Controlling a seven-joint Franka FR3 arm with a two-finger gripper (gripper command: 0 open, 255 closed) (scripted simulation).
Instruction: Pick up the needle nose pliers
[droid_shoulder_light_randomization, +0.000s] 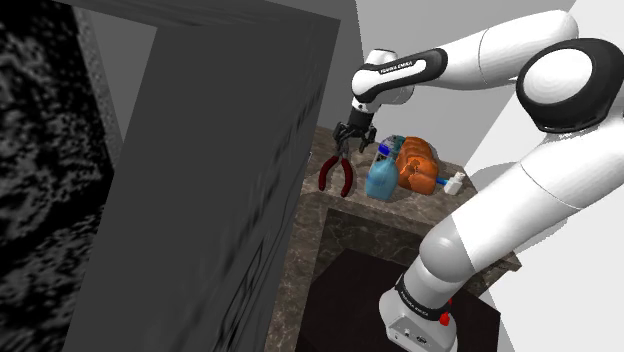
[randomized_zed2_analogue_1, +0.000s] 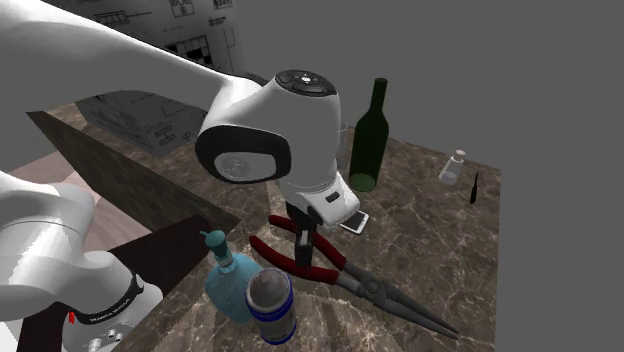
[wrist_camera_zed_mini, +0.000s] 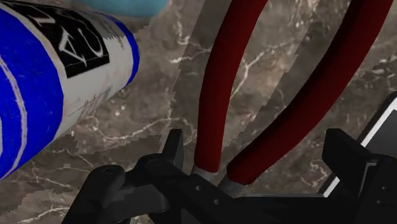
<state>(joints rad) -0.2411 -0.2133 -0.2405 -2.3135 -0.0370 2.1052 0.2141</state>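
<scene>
- Your gripper (droid_shoulder_light_randomization: 353, 140) sits just above the middle of the shoulder view. It points down at the marble countertop (randomized_zed2_analogue_1: 440, 235).
- The needle nose pliers (randomized_zed2_analogue_1: 300, 262) lie flat on that counter, low in the middle of the second exterior view. The dark red handles are right under the gripper, and the long grey nose runs off toward the lower right corner.
- Jaws are spread wide and holding nothing. In the wrist view the two black fingers (wrist_camera_zed_mini: 173, 149) straddle both red handles. One finger is just beside its handle, and I can't tell if it actually touches. The other finger is clearly apart from its handle.
- At the lower left of the second exterior view you've got a blue bottle (randomized_zed2_analogue_1: 229, 285) and a can with a blue-and-white label (randomized_zed2_analogue_1: 270, 305), both near the handle ends.
- A flat white device (randomized_zed2_analogue_1: 352, 221) lies just beside the handles on their far side.
- Further back there's a dark green wine bottle (randomized_zed2_analogue_1: 368, 130) at upper middle. A small clear bottle (randomized_zed2_analogue_1: 453, 166) and a little black thing (randomized_zed2_analogue_1: 474, 187) are toward the upper right.
- In the shoulder view an orange lumpy thing (droid_shoulder_light_randomization: 417, 163) sits just right of the blue bottle, and a dark grey cabinet (droid_shoulder_light_randomization: 200, 180) takes up the left half.
</scene>
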